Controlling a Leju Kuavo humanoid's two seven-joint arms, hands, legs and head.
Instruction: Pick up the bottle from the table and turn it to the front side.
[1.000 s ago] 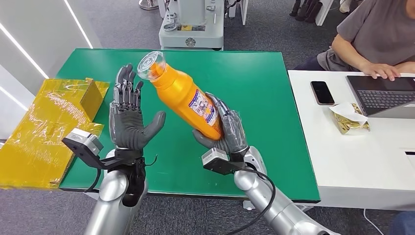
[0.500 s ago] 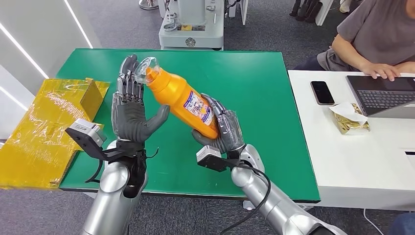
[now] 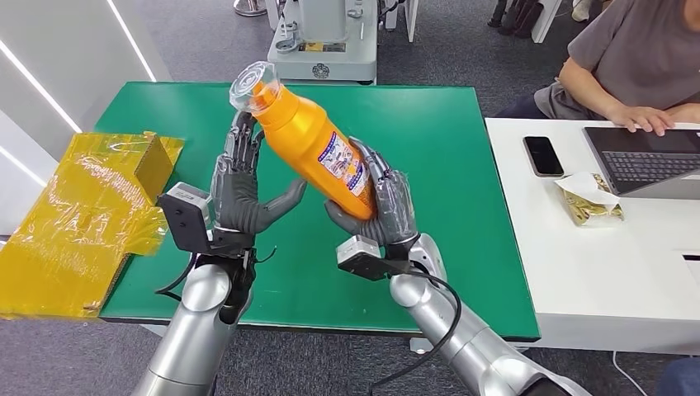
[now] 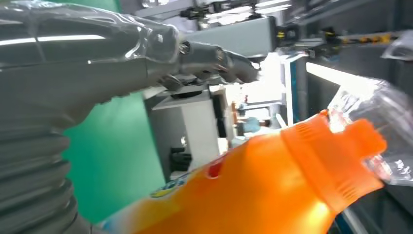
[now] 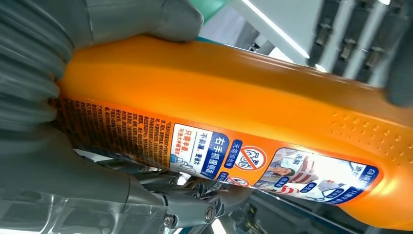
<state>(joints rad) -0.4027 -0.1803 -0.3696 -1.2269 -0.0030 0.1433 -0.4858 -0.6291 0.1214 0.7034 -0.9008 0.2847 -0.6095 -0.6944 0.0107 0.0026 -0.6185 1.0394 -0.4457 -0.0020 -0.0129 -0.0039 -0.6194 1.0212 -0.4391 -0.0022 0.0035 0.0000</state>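
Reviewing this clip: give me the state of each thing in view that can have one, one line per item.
Orange bottle: lifted off the table, tilted, clear cap end up and away from the robot, label side showing.
Clear cap: on the bottle's neck.
Right robot hand: grips the bottle's lower body.
Left robot hand: fingers spread, palm beside the bottle, holds nothing.
Laptop: open, a person's hand on it.
Phone: flat, screen dark.
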